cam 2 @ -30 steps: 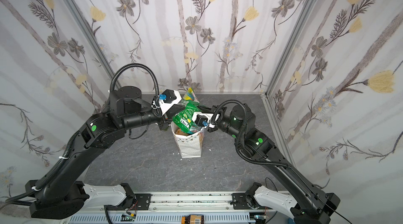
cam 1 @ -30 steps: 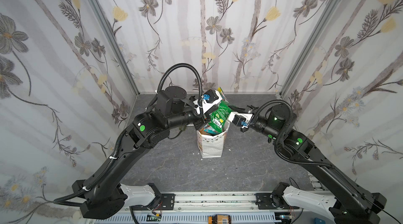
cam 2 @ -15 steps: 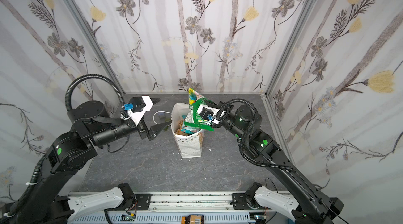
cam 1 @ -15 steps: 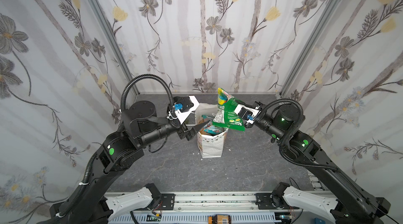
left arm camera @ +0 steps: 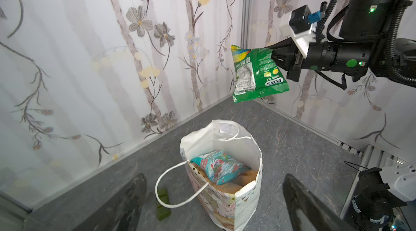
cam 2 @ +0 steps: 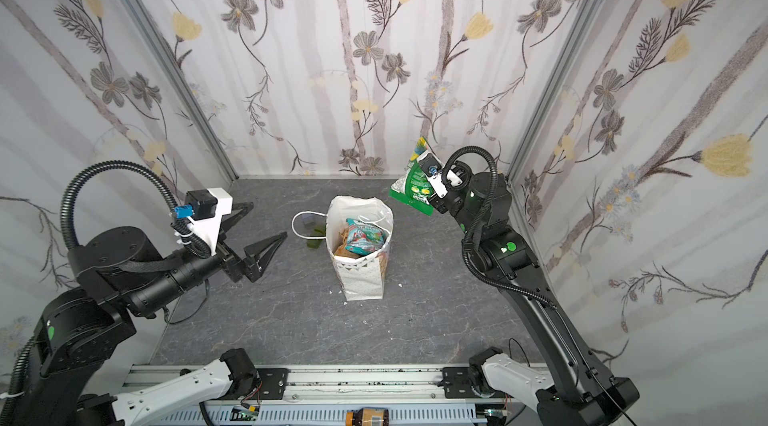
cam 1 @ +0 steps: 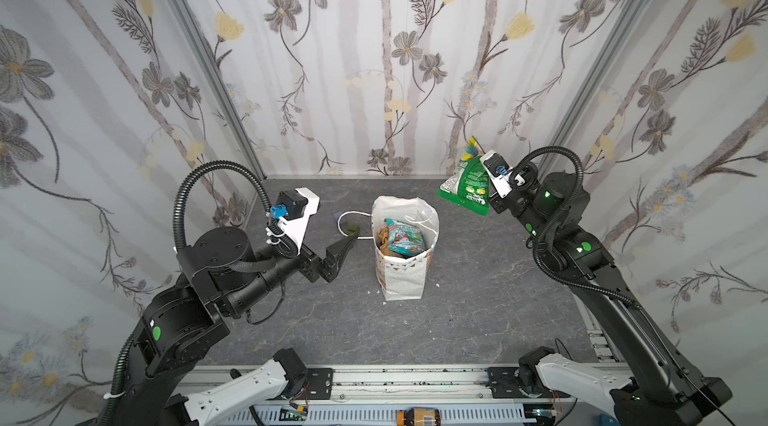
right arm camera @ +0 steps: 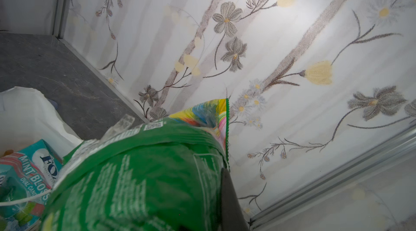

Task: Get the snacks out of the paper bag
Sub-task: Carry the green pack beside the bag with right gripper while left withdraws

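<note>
The right pincer (left arm camera: 275, 57) is gripping the green packet (left arm camera: 258, 72) by one edge, jaws pinched tight on the foil. It is holding it high in the upper right of the left wrist frame, clear of the bag (left arm camera: 236, 205) w/ air between them. In both top views the green packet (cam 1: 467, 187) is hanging right of centre, up near the back wall (cam 1: 374, 112). It is off to the side of the bag's mouth rather than above it, prob. b/c it is being carried out over bare desk (cam 1: 478, 299) to be set down. It is dangling slack w/ the FOX'S lettering upside down, since only the edge is being pinched.

The left pincer (cam 2: 269, 220) is hovering left of centre w/ jaws spread wide and nothing between them, pointing at the bag but well apart from it. Its fingers (left arm camera: 301, 198) are framing the bag along the bottom edge of its wrist view. I judge it is waiting its turn, or standing ready to steady the bag.

The bag is standing upright mid-frame on the desk, mouth gaping. One cord handle (left arm camera: 171, 187) is flopping out toward small green blocks (left arm camera: 163, 202) on the desk. A teal packet (left arm camera: 221, 169) is lying on top inside. Something tan is showing under it, poss. another pouch, but the view is too cramped to say. So the task is looking part done: one snack out, at least one more to go.
</note>
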You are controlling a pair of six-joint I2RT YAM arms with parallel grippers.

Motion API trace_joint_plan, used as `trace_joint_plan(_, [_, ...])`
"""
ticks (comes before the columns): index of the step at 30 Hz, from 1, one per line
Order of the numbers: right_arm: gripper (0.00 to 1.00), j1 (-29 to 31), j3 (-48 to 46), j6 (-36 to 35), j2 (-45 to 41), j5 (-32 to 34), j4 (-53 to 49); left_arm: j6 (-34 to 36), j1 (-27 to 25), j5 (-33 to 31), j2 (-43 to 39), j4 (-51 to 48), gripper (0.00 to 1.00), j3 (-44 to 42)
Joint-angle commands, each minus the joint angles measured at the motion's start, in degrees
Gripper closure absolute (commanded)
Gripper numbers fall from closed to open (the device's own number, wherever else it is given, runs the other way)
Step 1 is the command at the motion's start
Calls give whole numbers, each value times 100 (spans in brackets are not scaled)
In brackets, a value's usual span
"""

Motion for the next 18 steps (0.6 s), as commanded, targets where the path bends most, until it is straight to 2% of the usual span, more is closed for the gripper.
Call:
trace_joint_plan(1, [100,-337,43,472,220,184,7,-833,0,-173,-106,-298,2,-207])
trace_joint_plan(10, [100,-1033,-505,565,1101,158,61,-1551,-4,205,-271,-397,0,-975])
trace_joint_plan(18, [100,-1123,-724,517,2285,146,145,-1671,1,521,-118,-211,0,-1201])
